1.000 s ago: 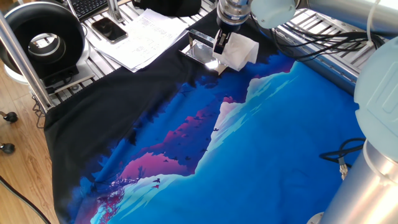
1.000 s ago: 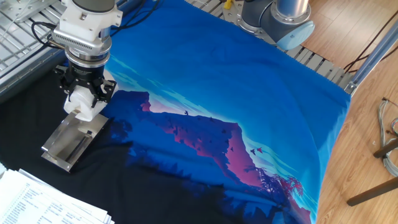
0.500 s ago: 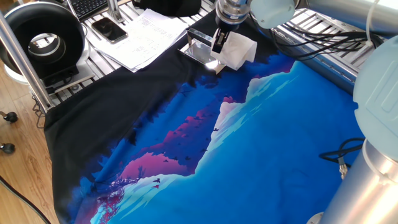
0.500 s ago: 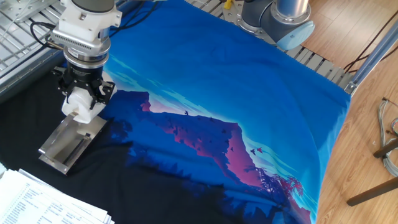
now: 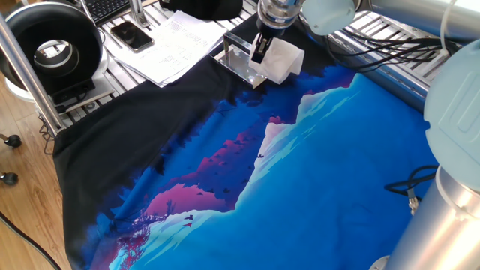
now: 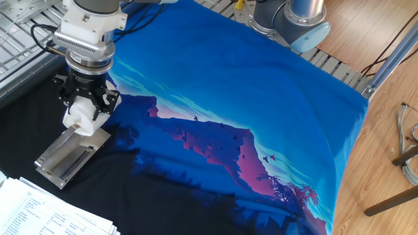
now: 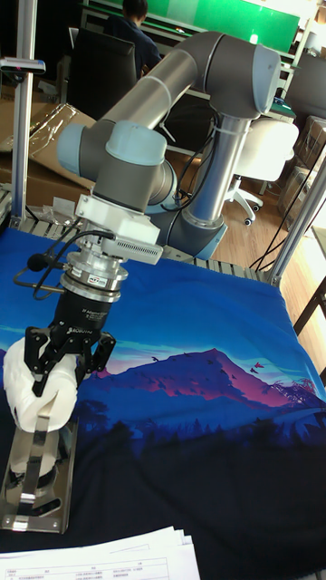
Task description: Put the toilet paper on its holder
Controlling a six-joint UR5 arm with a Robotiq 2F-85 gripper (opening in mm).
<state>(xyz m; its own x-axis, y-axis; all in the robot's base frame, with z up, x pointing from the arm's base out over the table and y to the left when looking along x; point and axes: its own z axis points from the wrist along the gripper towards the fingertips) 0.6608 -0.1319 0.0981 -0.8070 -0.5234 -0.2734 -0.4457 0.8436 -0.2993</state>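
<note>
The toilet paper [image 5: 281,60] [image 6: 80,115] [image 7: 38,388], a small white roll, is clamped in my gripper [image 5: 264,54] [image 6: 85,108] [image 7: 56,367], which is shut on it. The roll hangs at the end of the holder [image 5: 238,61] [image 6: 63,158] [image 7: 36,471], a shiny silver plate lying on the black part of the cloth. In the tall fixed view the roll sits just above the holder's upper end, touching or nearly touching it. The black fingers [image 7: 45,362] wrap the roll's sides.
Printed white paper sheets [image 5: 169,45] [image 6: 39,212] lie beside the holder. A large black round device [image 5: 52,49] and a phone [image 5: 130,34] stand at the table's far left. The blue mountain-print cloth [image 5: 315,172] covers the table. Cables [image 5: 390,45] run behind the arm.
My gripper with the roll has shifted slightly toward the holder and the paper sheets. The holder has slid the same way on the cloth.
</note>
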